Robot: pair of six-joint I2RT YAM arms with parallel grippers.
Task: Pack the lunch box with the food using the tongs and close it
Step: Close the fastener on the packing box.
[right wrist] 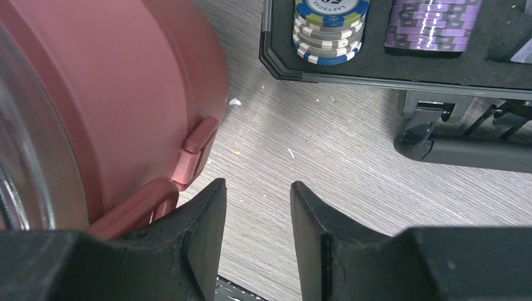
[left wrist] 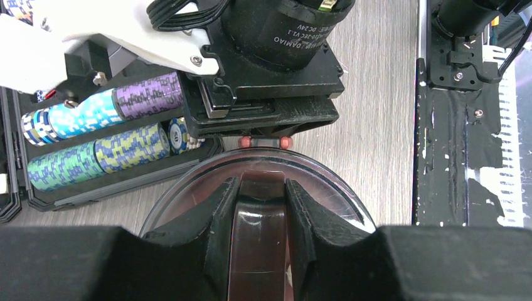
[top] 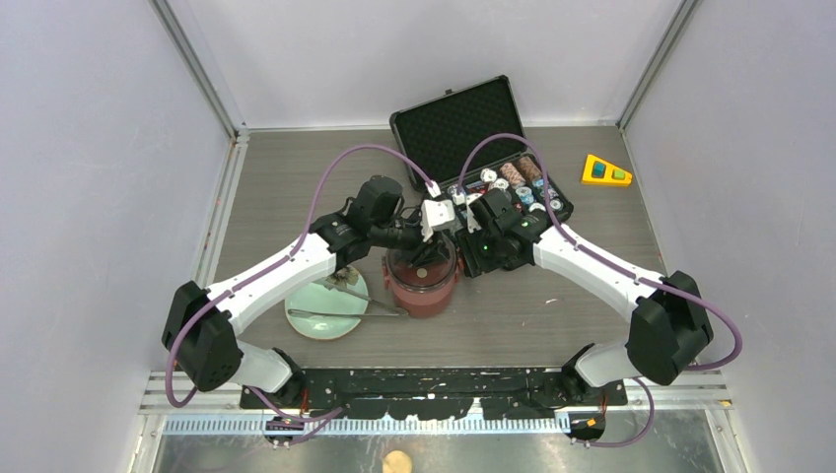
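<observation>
Two arms are seen bolted at the near edge of the table [top: 592,296], each bent at the elbow and angled inward so that the two wrists meet over the middle. Just beyond the left base, one pale green plate [top: 313,323] is set, and one pair of tongs [top: 345,312] is laid across it, untouched by either gripper. A printed flower decoration is seen at the plate's far edge, partly hidden under the left forearm. Just right of the plate, one lunch box [top: 424,294] is stood upright, covered by its dark translucent top lid [left wrist: 188,197], through which one small beige piece [top: 422,271] is glimpsed. The left gripper [left wrist: 263,210] is held above the box, slanted well off straight down, and its fingers [left wrist: 223,216] are clamped on the lid handle [left wrist: 262,241]. The right gripper [right wrist: 257,216] is lowered beside the box's right wall, its jaws parted with only bare table between them; one finger [right wrist: 201,229] is placed next to the side clip [right wrist: 197,147], though contact cannot be confirmed. Farther back, one black case [top: 463,123] is left open, with its poker chips [left wrist: 94,135] ranged in rows. One yellow wedge [top: 604,171] with two buttons is set well to the right.
</observation>
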